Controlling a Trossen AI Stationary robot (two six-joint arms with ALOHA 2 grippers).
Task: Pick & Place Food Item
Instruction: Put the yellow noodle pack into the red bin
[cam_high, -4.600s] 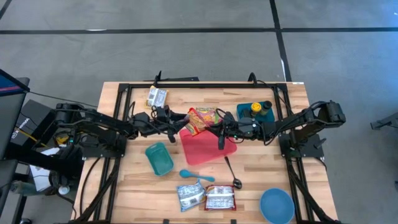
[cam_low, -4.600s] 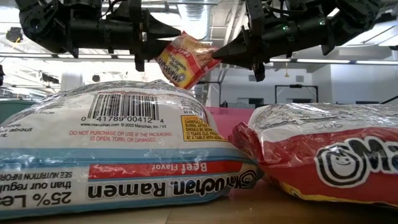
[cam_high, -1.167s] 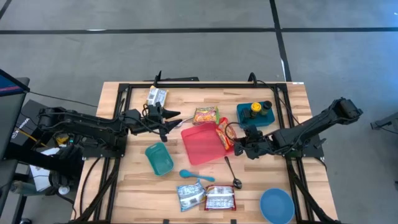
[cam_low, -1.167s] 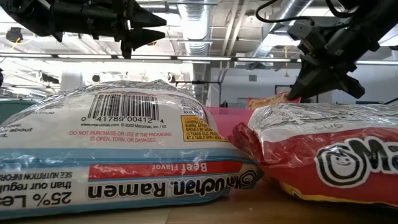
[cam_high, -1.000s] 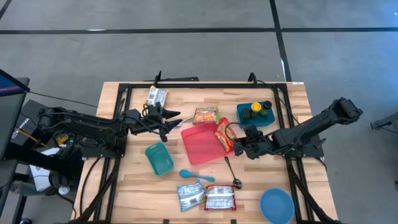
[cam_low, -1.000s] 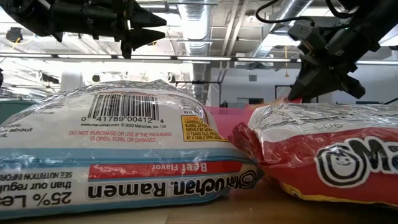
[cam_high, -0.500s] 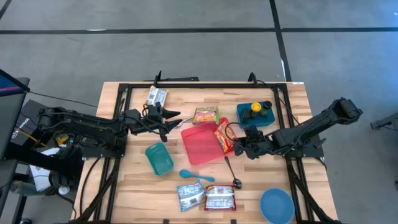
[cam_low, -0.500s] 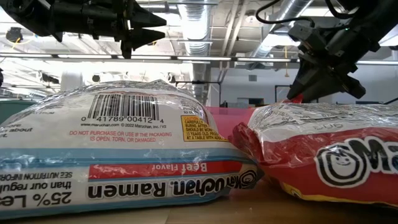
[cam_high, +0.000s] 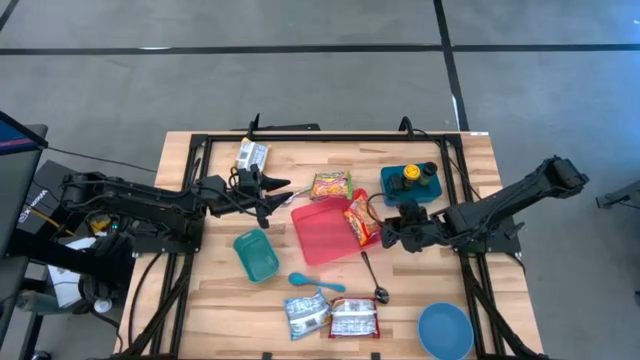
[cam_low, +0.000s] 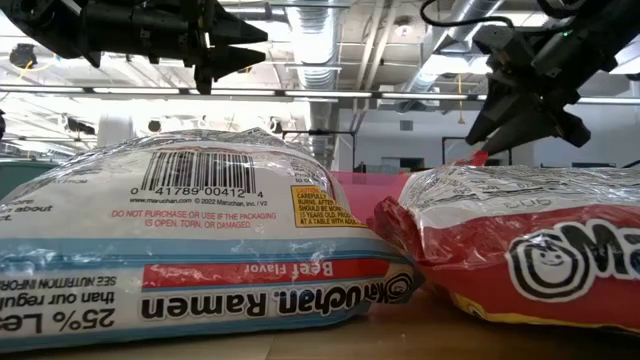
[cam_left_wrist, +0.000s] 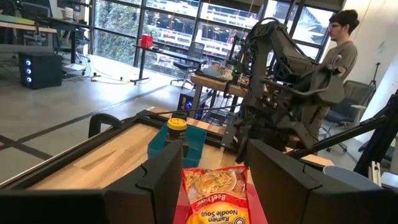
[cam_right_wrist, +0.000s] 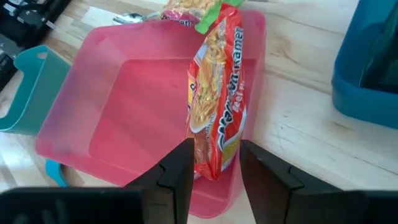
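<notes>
A red ramen packet (cam_high: 359, 218) (cam_right_wrist: 216, 106) stands on its long edge inside the pink tray (cam_high: 320, 238), leaning on the tray's right wall. My right gripper (cam_high: 381, 233) (cam_right_wrist: 214, 165) is open at the packet's near end, slanting down, a finger on either side with a gap showing. A second ramen packet (cam_high: 331, 185) (cam_left_wrist: 214, 196) lies flat on the table just beyond the tray. My left gripper (cam_high: 287, 190) hovers open and level to the left of that packet, holding nothing.
A teal box with a yellow-lidded jar (cam_high: 410, 180) stands right of the tray. Also on the table are a small teal tub (cam_high: 256, 255), a blue spoon (cam_high: 315, 283), a metal spoon (cam_high: 372, 275), two ramen packets (cam_high: 330, 317) near the front edge, and a blue bowl (cam_high: 445, 330). A person (cam_left_wrist: 342, 43) stands beyond the table.
My right gripper has opened and let go of the red ramen packet. The packet stays on its edge in the pink tray, against the right wall.
</notes>
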